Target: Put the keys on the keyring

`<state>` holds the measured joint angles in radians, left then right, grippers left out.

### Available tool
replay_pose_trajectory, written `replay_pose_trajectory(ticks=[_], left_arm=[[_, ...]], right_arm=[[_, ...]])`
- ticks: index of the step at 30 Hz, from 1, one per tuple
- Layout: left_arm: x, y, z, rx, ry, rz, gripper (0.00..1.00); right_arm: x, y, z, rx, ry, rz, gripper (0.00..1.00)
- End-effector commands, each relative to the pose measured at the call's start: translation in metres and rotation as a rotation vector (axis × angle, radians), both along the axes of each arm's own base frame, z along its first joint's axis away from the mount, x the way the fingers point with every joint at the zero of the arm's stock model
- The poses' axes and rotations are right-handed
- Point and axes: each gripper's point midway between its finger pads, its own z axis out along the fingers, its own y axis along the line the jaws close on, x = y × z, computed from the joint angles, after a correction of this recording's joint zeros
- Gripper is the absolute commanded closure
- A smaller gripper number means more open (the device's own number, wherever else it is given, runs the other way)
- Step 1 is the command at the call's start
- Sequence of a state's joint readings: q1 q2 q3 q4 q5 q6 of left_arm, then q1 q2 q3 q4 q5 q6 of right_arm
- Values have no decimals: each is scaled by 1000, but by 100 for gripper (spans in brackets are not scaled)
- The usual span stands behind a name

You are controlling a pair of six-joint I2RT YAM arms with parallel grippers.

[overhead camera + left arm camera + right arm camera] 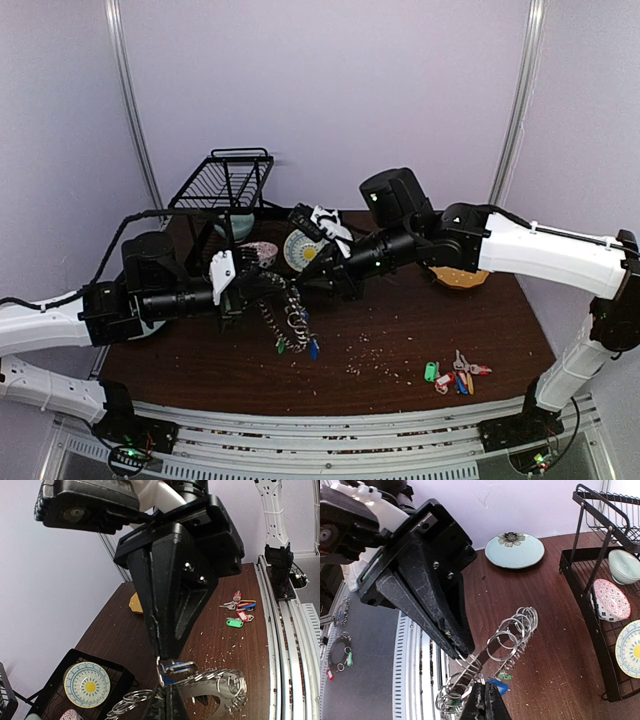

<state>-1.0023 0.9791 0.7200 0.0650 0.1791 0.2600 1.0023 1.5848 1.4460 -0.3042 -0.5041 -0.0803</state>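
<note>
The keyring (288,312), a flat dark grey ring hung with small silver rings and blue and green tags, hangs above the table between my two grippers. My left gripper (240,283) comes in from the left. In the left wrist view that gripper (162,672) is shut on a small silver ring beside the blue tag (181,668) at the keyring's rim (212,696). My right gripper (318,277) is shut at the keyring's other side. Its wrist view shows this gripper's tips beside the blue tag, with the keyring's band beyond them. The keys (460,361) lie on the table at the front right among coloured tags (234,623).
A black wire dish rack (225,185) stands at the back left, holding a yellow-patterned plate (630,647) and a pink bowl (611,599). A pale plate (514,550) lies under the left arm. A tan object (460,278) sits behind the right arm. Crumbs dot the table.
</note>
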Motion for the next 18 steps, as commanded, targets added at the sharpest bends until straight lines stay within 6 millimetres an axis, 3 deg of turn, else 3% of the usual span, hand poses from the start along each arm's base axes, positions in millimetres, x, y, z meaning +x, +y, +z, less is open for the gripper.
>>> replay_pose_trajectory(ticks=[1, 5, 10, 11, 14, 18], left_arm=[[-13, 0, 45, -172, -88, -63, 100], [-15, 3, 52, -210, -93, -60, 100], [-14, 5, 54, -219, -94, -47, 100], [-14, 4, 53, -218, -93, -51, 100], [-14, 3, 51, -210, -91, -52, 100], [-12, 3, 49, -202, -89, -47, 100]], right_arm=[[-19, 9, 3, 66, 54, 130, 100], [-26, 12, -1, 78, 72, 170, 100], [-20, 4, -3, 64, 48, 116, 95], [-17, 2, -2, 65, 31, 95, 91], [-15, -4, 5, 80, -1, 70, 65], [-15, -10, 34, 161, -83, 59, 59]])
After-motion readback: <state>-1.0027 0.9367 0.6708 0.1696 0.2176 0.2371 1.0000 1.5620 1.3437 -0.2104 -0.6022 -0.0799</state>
